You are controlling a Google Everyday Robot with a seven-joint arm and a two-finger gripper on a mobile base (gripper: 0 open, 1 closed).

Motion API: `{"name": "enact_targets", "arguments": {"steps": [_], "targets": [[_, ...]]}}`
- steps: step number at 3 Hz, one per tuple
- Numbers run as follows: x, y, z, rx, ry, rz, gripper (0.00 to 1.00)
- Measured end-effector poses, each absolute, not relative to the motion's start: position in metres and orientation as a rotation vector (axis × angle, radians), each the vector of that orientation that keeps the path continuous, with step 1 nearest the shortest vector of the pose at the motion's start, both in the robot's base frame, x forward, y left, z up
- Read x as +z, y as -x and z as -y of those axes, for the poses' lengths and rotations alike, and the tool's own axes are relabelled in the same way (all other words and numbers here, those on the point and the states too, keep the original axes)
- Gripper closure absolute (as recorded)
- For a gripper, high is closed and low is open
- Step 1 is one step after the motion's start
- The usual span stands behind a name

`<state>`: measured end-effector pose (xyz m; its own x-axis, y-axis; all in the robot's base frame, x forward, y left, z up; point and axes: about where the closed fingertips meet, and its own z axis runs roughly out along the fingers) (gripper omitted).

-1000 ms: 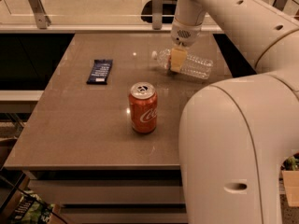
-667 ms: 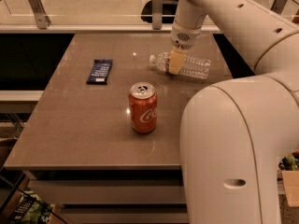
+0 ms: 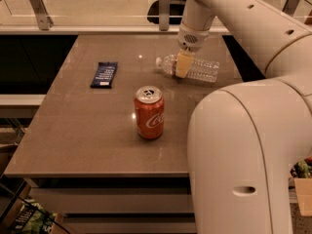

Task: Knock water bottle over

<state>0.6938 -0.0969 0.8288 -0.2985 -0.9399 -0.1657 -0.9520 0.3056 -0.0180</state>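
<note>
The water bottle [image 3: 199,68] is clear ribbed plastic and lies on its side on the brown table [image 3: 87,126], towards the far right, with its cap end [image 3: 159,62] pointing left. My gripper [image 3: 182,65] hangs from the white arm over the bottle's middle, a little toward the cap end, its pale yellow finger [image 3: 182,64] in front of the bottle. The red Coca-Cola can [image 3: 149,112] stands upright in the middle of the table, nearer to me than the bottle.
A dark blue snack bar [image 3: 104,74] lies flat at the left of the table. A glass railing with metal posts [image 3: 38,6] runs behind the table. The robot's large white body [image 3: 243,160] fills the right foreground.
The bottle has shifted left and its cap end now sticks out left of the gripper. The gripper has moved slightly along with it.
</note>
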Motion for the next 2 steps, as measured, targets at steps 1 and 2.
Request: {"name": "enact_targets", "arguments": {"steps": [1,2], "targets": [[0.8281,-0.6953,0.096,0.124,1.764,-2.415,0.59],[0.8287,-0.6953,0.096,0.124,1.764,-2.415,0.35]]}}
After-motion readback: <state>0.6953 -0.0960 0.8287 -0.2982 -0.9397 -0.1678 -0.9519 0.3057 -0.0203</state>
